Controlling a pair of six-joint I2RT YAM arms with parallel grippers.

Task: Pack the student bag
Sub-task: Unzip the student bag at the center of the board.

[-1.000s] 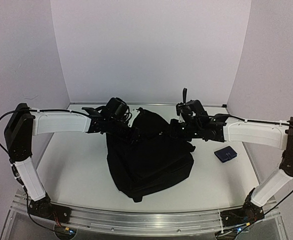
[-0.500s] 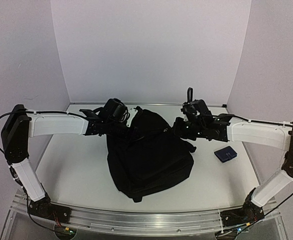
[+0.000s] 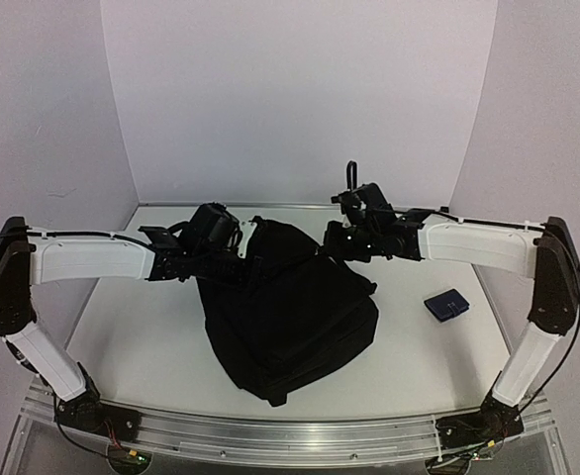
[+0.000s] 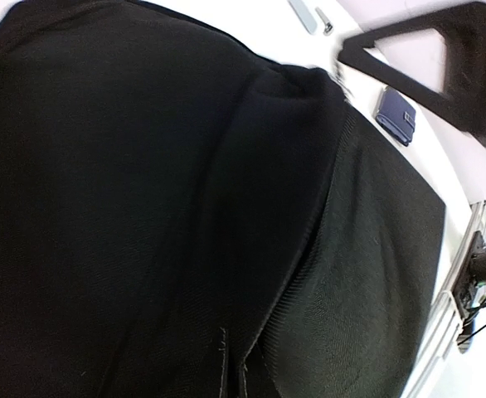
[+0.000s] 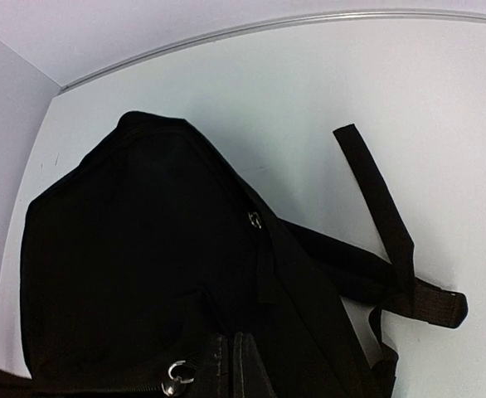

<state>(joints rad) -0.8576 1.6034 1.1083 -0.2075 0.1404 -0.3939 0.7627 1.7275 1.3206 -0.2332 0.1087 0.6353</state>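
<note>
The student bag (image 3: 292, 312), a big black soft backpack, lies in the middle of the table with its top end raised between both arms. My left gripper (image 3: 244, 261) is shut on the fabric at its upper left edge. In the left wrist view the black cloth (image 4: 185, 191) fills the frame and the fingertips (image 4: 226, 377) pinch a fold. My right gripper (image 3: 332, 245) is shut on the upper right edge. The right wrist view shows the bag (image 5: 135, 249), a silver zipper ring (image 5: 175, 377) and the closed gripper (image 5: 237, 361) on the cloth.
A small dark blue pouch (image 3: 446, 304) lies on the table to the right of the bag, also in the left wrist view as the pouch (image 4: 395, 114). A loose black strap (image 5: 380, 211) trails over the white table behind the bag. White walls enclose three sides.
The left gripper has shut on the bag's fabric. Both arms have shifted slightly, pulling the bag's top end with them.
</note>
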